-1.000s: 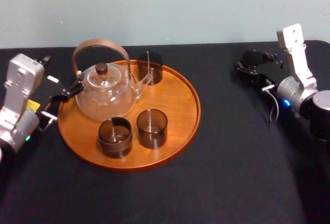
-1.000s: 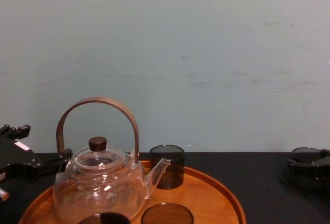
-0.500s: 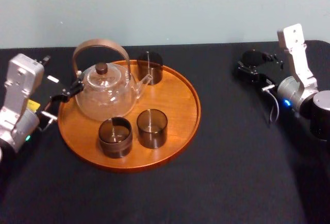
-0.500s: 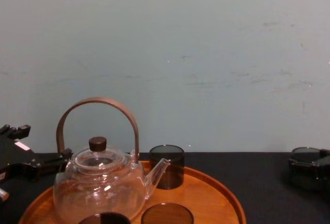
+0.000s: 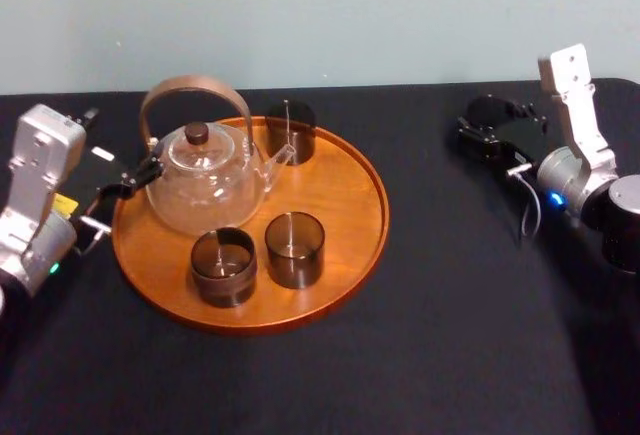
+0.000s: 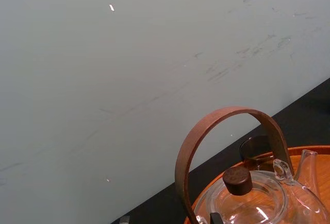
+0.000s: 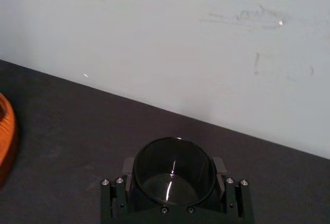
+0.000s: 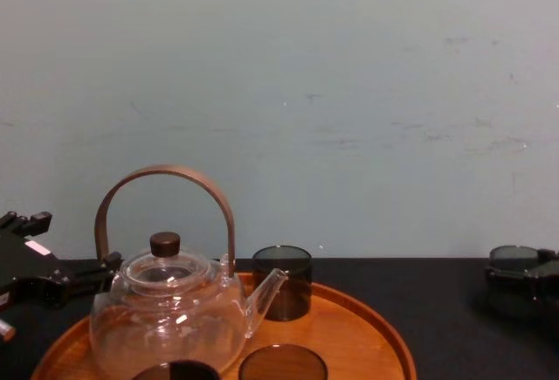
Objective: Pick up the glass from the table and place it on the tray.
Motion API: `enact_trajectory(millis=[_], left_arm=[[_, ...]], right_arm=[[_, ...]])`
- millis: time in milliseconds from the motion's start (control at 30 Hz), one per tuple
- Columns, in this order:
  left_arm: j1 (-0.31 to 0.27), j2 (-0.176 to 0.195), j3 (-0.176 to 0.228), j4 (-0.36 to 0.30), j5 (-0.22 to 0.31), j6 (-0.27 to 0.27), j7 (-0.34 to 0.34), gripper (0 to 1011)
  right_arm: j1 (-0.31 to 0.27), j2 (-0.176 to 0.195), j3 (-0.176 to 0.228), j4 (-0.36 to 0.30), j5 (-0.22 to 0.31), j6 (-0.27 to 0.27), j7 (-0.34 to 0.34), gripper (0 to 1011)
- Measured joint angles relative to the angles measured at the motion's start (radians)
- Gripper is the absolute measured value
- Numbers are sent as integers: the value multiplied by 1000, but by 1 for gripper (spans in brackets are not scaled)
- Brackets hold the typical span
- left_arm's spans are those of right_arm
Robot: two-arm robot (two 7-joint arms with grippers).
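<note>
The right gripper (image 5: pixel 495 133) was closed around the dark smoked cylindrical glass (image 7: pixel 172 168) at the far right of the matte black table (image 5: pixel 450 305), well apart from the round orange-brown wooden tray (image 5: pixel 350 205). The grasp looked made. The carry across and the set-down on the tray were left, and the left gripper (image 5: pixel 122 183) sat parked beside the tray's left rim.

Matt black table (image 5: pixel 450 335), glossy wooden tray (image 5: pixel 345 195), smooth dark-tinted glass (image 7: pixel 172 162)

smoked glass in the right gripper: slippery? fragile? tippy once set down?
Probably slippery: the glass has smooth, glossy walls where the right gripper clamps it. Thin see-through walls suggest rigid but fragile: squeeze moderately. Short and wide, so it should stand stably on the tray. Left gripper sits parked beside the tray.
</note>
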Motion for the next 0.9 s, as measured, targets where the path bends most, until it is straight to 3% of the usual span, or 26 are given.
enact_trajectory(millis=[233,500,900], left_arm=[[0,0,0,0,0,0,0,1010],[0,0,0,0,0,0,0,1010],[0,0,0,0,0,0,0,1010]], right_arm=[[-36,8,-7,-92,3,28,10,919],[-94,21,-42,-242,4,62,36,919],[-138,28,-107,-362,10,79,68,919]])
